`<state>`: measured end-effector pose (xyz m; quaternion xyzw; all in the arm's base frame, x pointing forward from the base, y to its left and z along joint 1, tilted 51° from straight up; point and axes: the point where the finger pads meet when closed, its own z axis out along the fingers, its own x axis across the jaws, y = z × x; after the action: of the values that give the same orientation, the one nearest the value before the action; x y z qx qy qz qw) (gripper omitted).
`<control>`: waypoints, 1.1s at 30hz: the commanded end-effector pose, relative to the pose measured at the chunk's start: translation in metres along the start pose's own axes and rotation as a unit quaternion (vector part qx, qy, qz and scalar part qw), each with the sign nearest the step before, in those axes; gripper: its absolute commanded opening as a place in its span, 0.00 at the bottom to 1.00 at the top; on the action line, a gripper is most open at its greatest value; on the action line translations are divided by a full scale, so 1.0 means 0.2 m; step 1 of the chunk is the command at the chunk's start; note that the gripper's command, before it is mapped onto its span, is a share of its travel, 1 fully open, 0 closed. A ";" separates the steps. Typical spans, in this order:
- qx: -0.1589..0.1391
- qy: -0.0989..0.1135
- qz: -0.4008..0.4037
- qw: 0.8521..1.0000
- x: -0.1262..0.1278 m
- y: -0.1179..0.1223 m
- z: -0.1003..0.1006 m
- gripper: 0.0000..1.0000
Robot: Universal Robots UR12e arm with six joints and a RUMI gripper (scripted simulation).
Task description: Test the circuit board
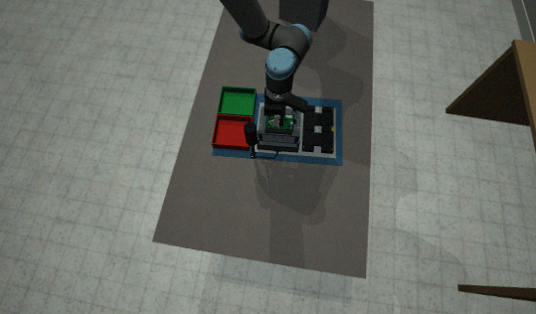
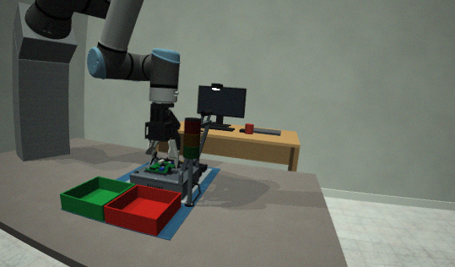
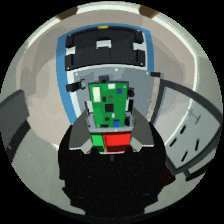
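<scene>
The green circuit board [image 1: 284, 122] [image 2: 160, 167] [image 3: 103, 107] lies component side up over the tester [image 2: 153, 181] [image 3: 142, 95]. Its white connector [image 3: 96, 94] is near its upper left corner in the wrist view. Whether the pins pass through its holes cannot be made out. My gripper [image 2: 165, 162] [image 3: 109, 107] points down with its fingers part open, one on each side of the board, not visibly clamped on it. The lid [image 2: 205, 135] [image 3: 187, 131] stands open. The signal light [image 1: 251, 133] [image 2: 192, 138] shows no bright lamp. The lone black post cannot be told for sure.
The black tray [image 1: 311, 119] [image 3: 85, 50] shows no board, on the far side of the tester from the bins. The green bin [image 1: 237, 101] [image 2: 94, 195] and the red bin [image 1: 233, 132] [image 2: 143, 208] stand side by side, beside the signal light's pole [image 2: 189, 186].
</scene>
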<state>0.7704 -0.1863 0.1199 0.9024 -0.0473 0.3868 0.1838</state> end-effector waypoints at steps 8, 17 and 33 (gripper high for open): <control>0.000 0.000 0.000 1.000 0.00 0.00 -0.14 0.59; 0.000 0.000 0.000 1.000 0.00 0.00 -0.30 0.59; 0.000 0.000 0.000 1.000 0.00 0.00 -0.69 0.59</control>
<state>0.6832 -0.1388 0.2006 0.9022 -0.0473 0.3873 0.1841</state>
